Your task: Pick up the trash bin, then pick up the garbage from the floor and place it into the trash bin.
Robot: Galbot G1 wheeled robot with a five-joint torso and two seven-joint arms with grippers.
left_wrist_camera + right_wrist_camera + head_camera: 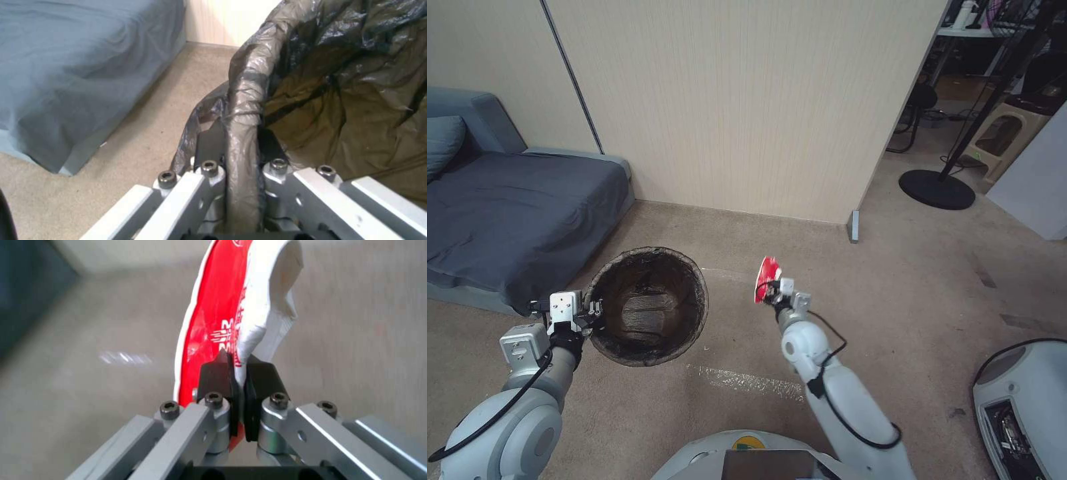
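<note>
The trash bin (pixel 647 307), round with a dark wrinkled bag liner, hangs above the carpet at my left side, its mouth facing up. My left gripper (pixel 594 311) is shut on its near-left rim; the left wrist view shows the bag-covered rim (pixel 242 133) pinched between the two dark pads. My right gripper (pixel 768 293) is raised to the right of the bin, apart from it, shut on a piece of garbage, a red-and-white wrapper (pixel 766 277). In the right wrist view the wrapper (pixel 231 313) stands up from between the closed pads.
A grey sofa (pixel 514 213) stands at the left, close behind the bin. A beige partition wall (pixel 747 107) runs across the back, with its end post (pixel 854 225) right of centre. A black round stand base (pixel 937 188) and a white machine (pixel 1024 400) are at the right. Bare carpet lies ahead.
</note>
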